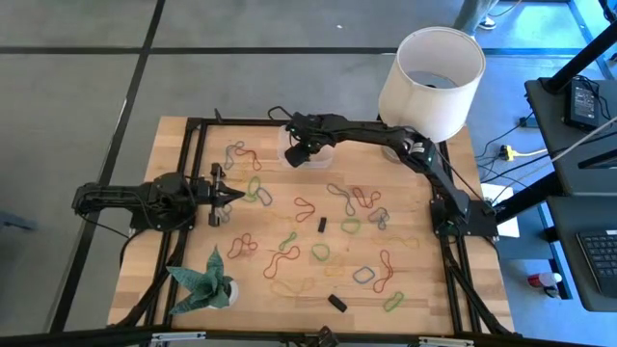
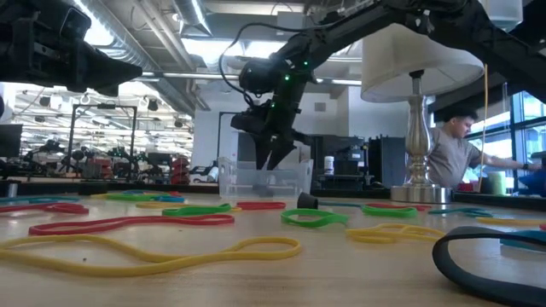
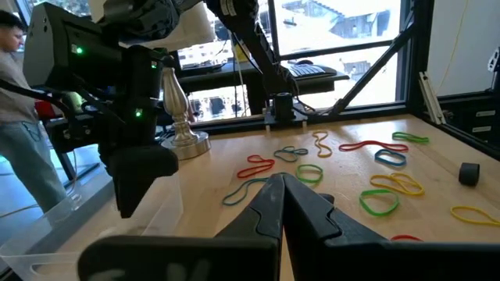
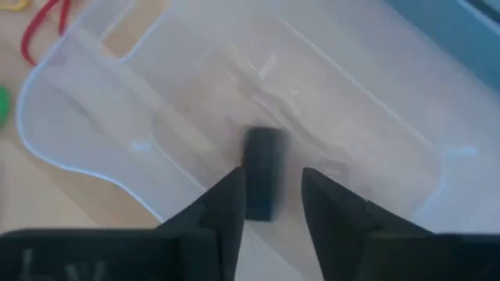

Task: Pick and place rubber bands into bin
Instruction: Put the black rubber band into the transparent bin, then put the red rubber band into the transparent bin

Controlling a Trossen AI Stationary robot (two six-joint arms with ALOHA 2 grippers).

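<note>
Many coloured rubber bands (image 1: 308, 207) lie flat and scattered over the wooden table (image 1: 424, 260); the low view shows them (image 2: 128, 223) close up. The clear bin (image 1: 325, 154) stands at the table's far middle. My right gripper (image 4: 269, 183) hangs open over the bin (image 4: 94, 86), fingers slanting down into it (image 2: 273, 158). A small black block (image 4: 262, 168) shows blurred inside the bin, just past the fingertips. No rubber band shows in the bin or between the fingers. My left gripper (image 1: 231, 196) waits shut and level at the table's left. My right gripper's fingers stand apart over the black block (image 4: 262, 195), which shows beside one fingertip (image 4: 230, 195). The block is blurred, so I cannot tell whether that finger touches it. My left gripper touches nothing.
A white lampshade (image 1: 431, 67) on a metal base (image 2: 415, 183) stands at the far right corner. A green paper plant (image 1: 202, 280) sits near left. Two more black blocks (image 1: 322, 225) (image 1: 336, 302) lie among the bands. A person (image 2: 452, 153) stands beyond the table.
</note>
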